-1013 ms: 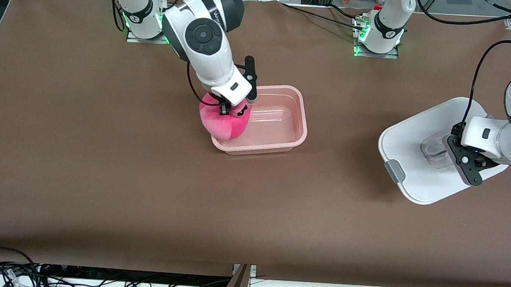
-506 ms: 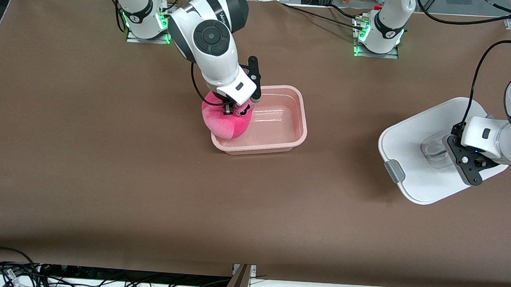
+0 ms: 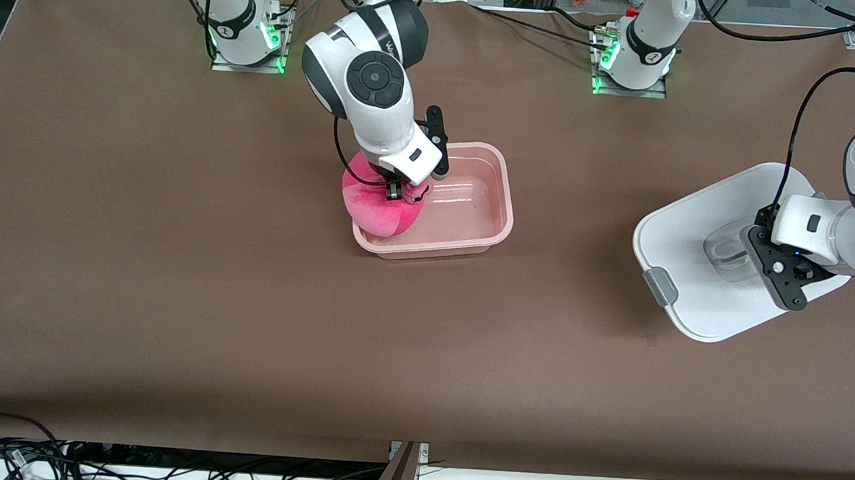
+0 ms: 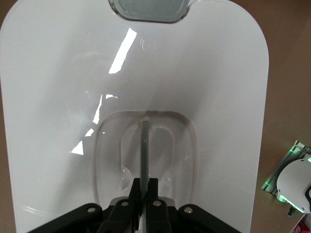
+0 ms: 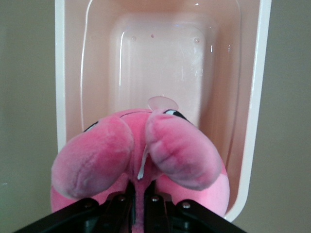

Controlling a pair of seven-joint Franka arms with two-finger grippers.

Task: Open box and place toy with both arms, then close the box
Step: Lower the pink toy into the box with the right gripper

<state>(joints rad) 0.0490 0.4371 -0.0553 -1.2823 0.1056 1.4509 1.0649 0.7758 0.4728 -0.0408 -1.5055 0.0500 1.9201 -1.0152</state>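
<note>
**K:** Checking the toy (image 3: 380,207) — where was it?

**M:** Pinched in the right tool (image 3: 401,191), hanging over the end of the tub (image 3: 498,200) that sits toward the right arm's end of the tabletop (image 3: 181,258). Its lower part was past the rim and overlapped the tub wall at that end. Can't tell whether it touched the tub floor.

**K:** Look of it?

**M:** Round plush blob, bright pink, with a paler pink band across its lower side. In the right wrist view the fabric (image 5: 146,160) bulged into two fat lobes either side of the pressed-together fingers. Black eye patches barely showed above the lobes; the rest of the face was hidden.

**K:** Tub?

**M:** Translucent pale pink, rounded rectangle, open, standing upright near mid-table. Glossy floor with nothing lying on it, white-looking rim in the wrist view.

**K:** Lid?

**M:** Off, well apart from the tub, toward the left arm's end of the tabletop. White lid (image 3: 687,237), tilted rather than lying flat, one grey clip (image 3: 660,286) on the edge facing the camera. Whether it rested on the tabletop I couldn't tell.

**K:** Left tool?

**M:** Left tool (image 4: 144,191) was clamped on the clear handle (image 4: 144,145), a thin upright bar in the lid's recessed centre. Fingers tight together on it. The same grey clip (image 4: 148,9) showed in the left wrist view.
</note>
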